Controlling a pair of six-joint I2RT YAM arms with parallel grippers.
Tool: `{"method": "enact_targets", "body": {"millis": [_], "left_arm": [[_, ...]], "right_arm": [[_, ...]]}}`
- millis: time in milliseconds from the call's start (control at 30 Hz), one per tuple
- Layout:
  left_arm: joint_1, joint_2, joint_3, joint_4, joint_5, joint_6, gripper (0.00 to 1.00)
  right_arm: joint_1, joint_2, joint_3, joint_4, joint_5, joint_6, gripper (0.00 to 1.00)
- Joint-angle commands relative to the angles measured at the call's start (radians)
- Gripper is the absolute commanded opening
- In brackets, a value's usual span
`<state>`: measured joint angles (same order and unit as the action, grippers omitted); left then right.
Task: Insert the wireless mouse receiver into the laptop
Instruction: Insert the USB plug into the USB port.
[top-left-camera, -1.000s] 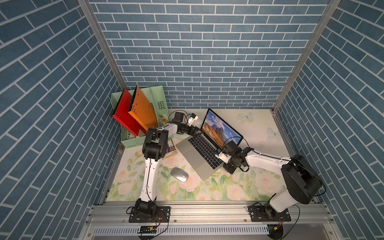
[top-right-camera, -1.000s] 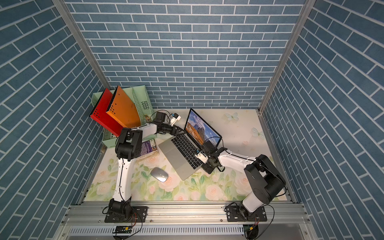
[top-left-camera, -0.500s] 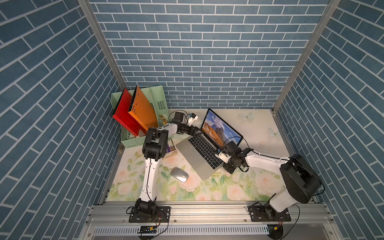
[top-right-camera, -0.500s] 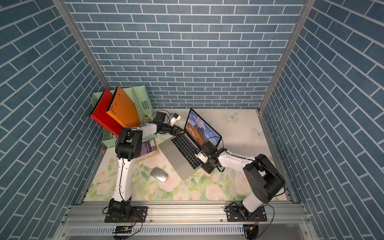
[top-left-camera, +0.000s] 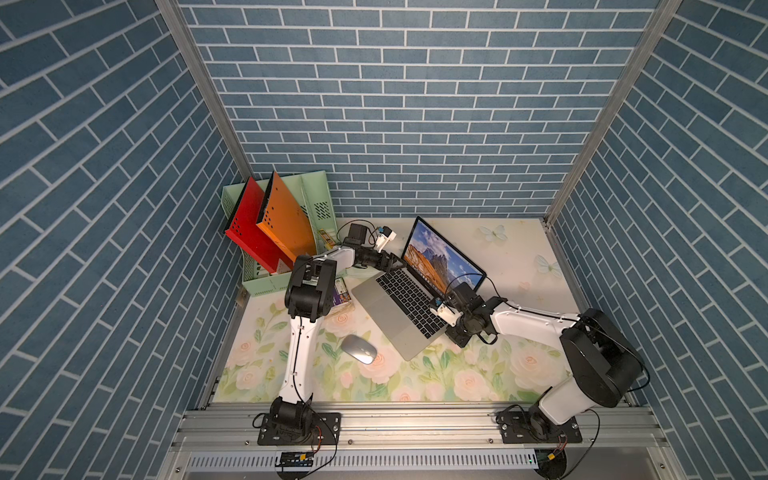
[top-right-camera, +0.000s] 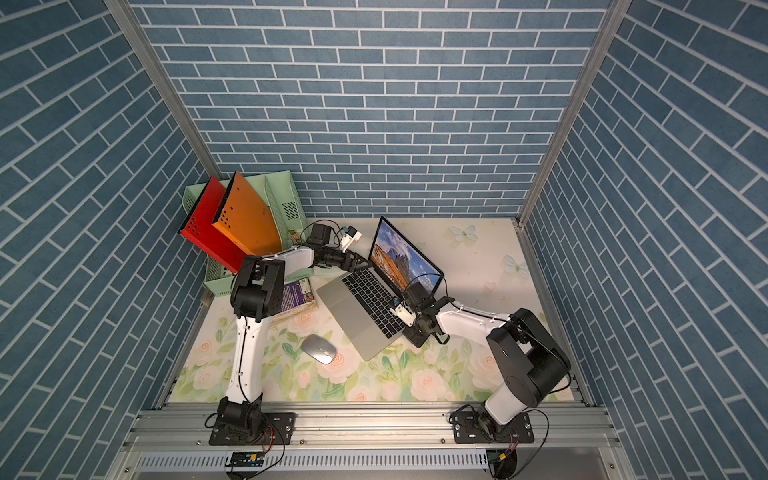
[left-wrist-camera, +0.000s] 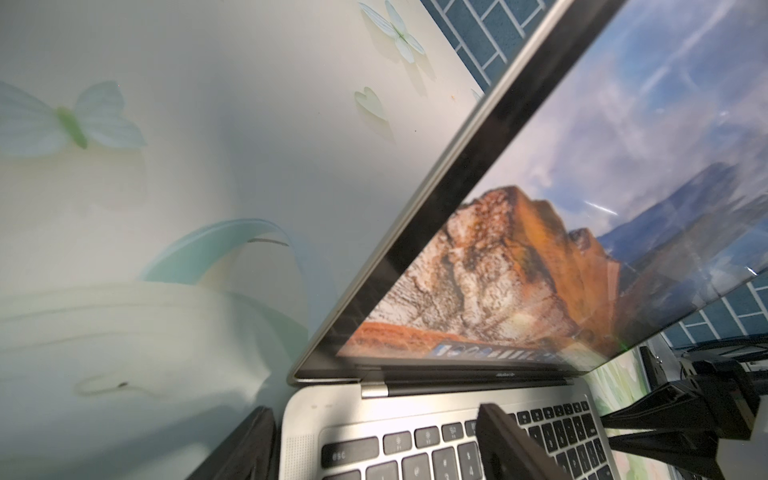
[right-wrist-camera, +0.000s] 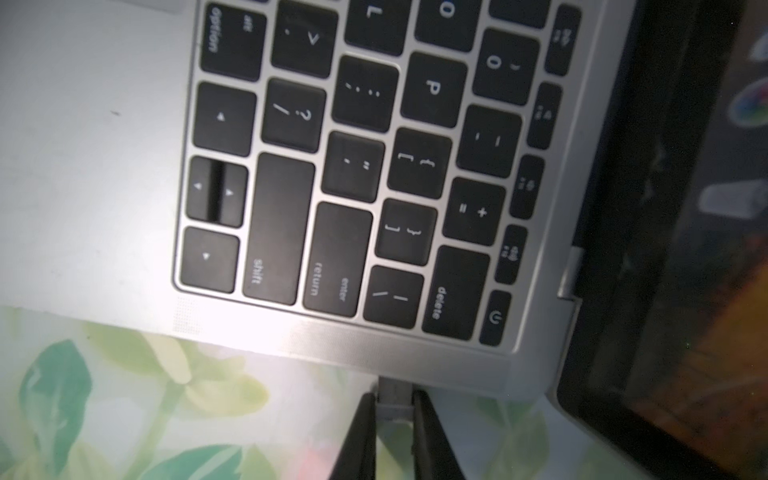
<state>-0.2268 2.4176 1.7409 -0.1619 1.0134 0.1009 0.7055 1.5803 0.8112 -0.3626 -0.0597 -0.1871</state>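
We're at the right-hand edge of the laptop (top-left-camera: 409, 299) now. The right tool (right-wrist-camera: 394, 411) is pinched narrow on the wireless mouse receiver (right-wrist-camera: 394, 390), a small grey stub caught between the two dark fingers (right-wrist-camera: 361, 436). Its front end meets the side of the silver body alongside the backslash and delete keys (whether it sits in a port, we cannot tell from this angle). Over at the far hinge corner, the left tool (left-wrist-camera: 374, 444) stands wide and holds nothing, one finger over the top key rows, the other off the laptop's edge. The lid is up, mountain wallpaper glowing. The wireless mouse (top-left-camera: 359, 349) lies on the floral counter (top-left-camera: 519, 257), near the laptop's front corner and not touching it.
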Motion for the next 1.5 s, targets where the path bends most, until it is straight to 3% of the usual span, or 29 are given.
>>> {"method": "enact_targets", "body": {"millis": [0, 1167, 1467], "left_arm": [[0.015, 0.057, -0.007, -0.087, -0.056, 0.000, 0.81], [0.018, 0.083, 0.026, -0.119, -0.078, -0.010, 0.81], [0.018, 0.092, 0.037, -0.128, -0.082, -0.014, 0.81]], "right_arm": [[-0.014, -0.003, -0.026, 0.030, 0.013, 0.027, 0.00], [-0.094, -0.017, -0.041, 0.060, 0.021, 0.050, 0.00], [-0.095, -0.012, -0.036, 0.080, 0.000, -0.011, 0.00]]}}
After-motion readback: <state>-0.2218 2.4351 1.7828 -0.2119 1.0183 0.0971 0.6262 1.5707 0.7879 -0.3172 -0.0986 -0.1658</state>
